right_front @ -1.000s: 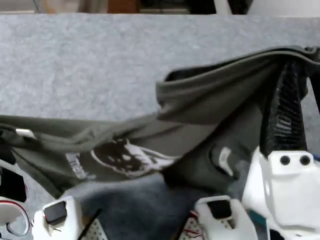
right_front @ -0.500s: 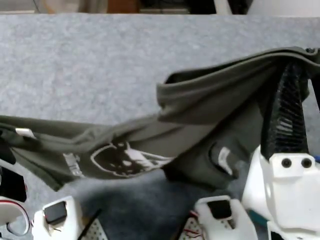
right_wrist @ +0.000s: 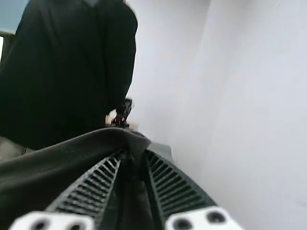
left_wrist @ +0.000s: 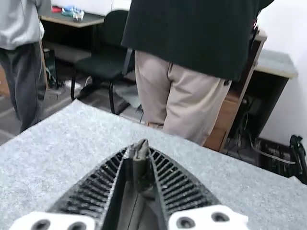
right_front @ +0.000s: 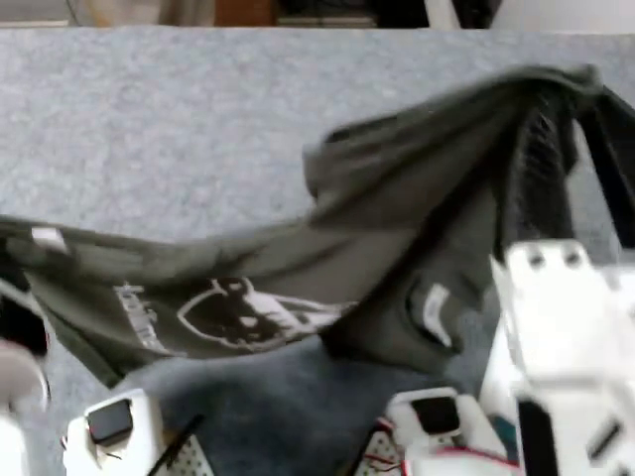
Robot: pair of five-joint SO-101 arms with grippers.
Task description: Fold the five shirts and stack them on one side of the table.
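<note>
High view: the dark olive shirt [right_front: 397,228] is hanging stretched out above the grey table [right_front: 149,119]. It is running from the table's left edge up toward its far right corner, and its lower folds are sagging toward the table's near edge. Whether the cloth is touching the table there cannot be told. A white print [right_front: 248,312] is showing on the sagging front, partly creased, and a pale label [right_front: 434,312] is blurring out beside it. The shirt's right end is draping over the black fingers of the right arm [right_front: 566,337], which is smeared and cut off at the table's near right. The shirt's left end is running out of frame at the table's left edge. Left wrist view: the left gripper [left_wrist: 140,148] is pinching a narrow ridge of cloth, ribbed fingers [left_wrist: 172,177] clenched on it above the table. Right wrist view: the right gripper [right_wrist: 132,153] is clamping a bunched fold, the cloth spilling over and hiding one fingertip.
</note>
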